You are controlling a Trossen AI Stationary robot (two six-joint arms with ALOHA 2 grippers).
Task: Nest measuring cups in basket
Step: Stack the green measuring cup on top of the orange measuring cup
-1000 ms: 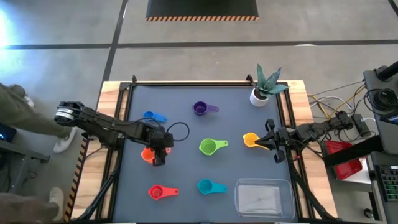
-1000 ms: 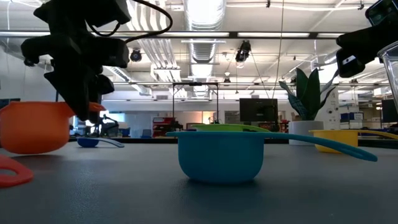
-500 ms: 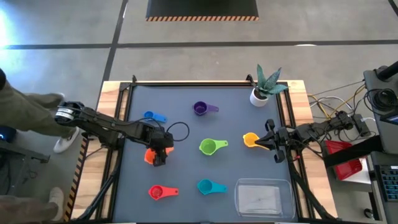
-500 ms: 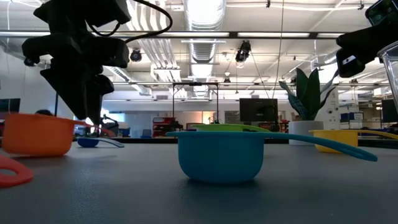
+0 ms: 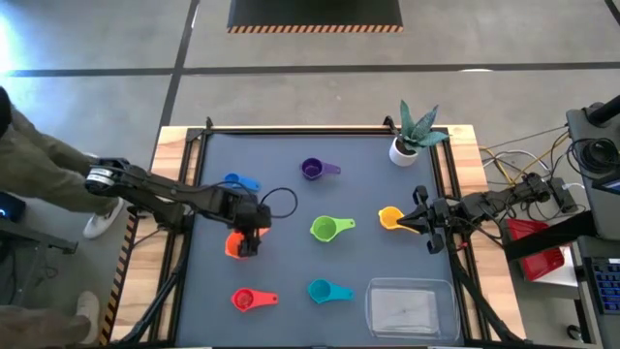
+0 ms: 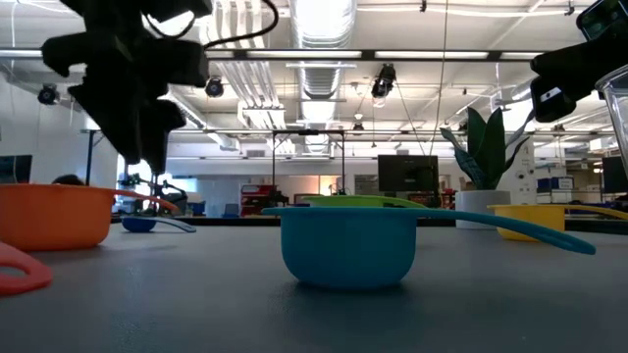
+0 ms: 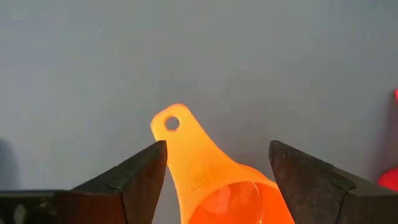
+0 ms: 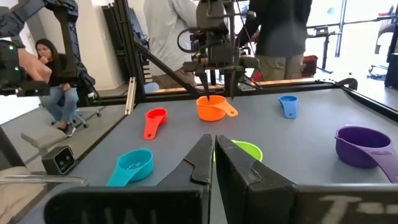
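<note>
The orange measuring cup (image 7: pixel 205 168) rests upright on its bowl on the grey table, handle (image 7: pixel 177 134) flat and pointing away from the bowl. My left gripper (image 7: pixel 217 149) hangs open just above it, one finger on each side of the handle's root, touching nothing; it also shows from overhead (image 5: pixel 248 236). Blue (image 5: pixel 237 181), purple (image 5: pixel 315 170), green (image 5: pixel 327 229), yellow (image 5: pixel 390 218), red (image 5: pixel 247 300) and teal (image 5: pixel 325 290) cups stand scattered. The clear basket (image 5: pixel 409 308) sits at the near right. My right gripper (image 8: pixel 214 146) waits shut, raised beside the yellow cup.
A white plant pot (image 5: pixel 405 147) stands at the far right corner. A black cable loops from the left arm over the table (image 5: pixel 281 202). People stand and sit beyond the table's left side (image 8: pixel 56 68). Bare table lies between the cups.
The orange cup has come down from a raised position and now sits flat on the table. My left gripper has let go of it and risen a little above it. The right arm has kept still.
</note>
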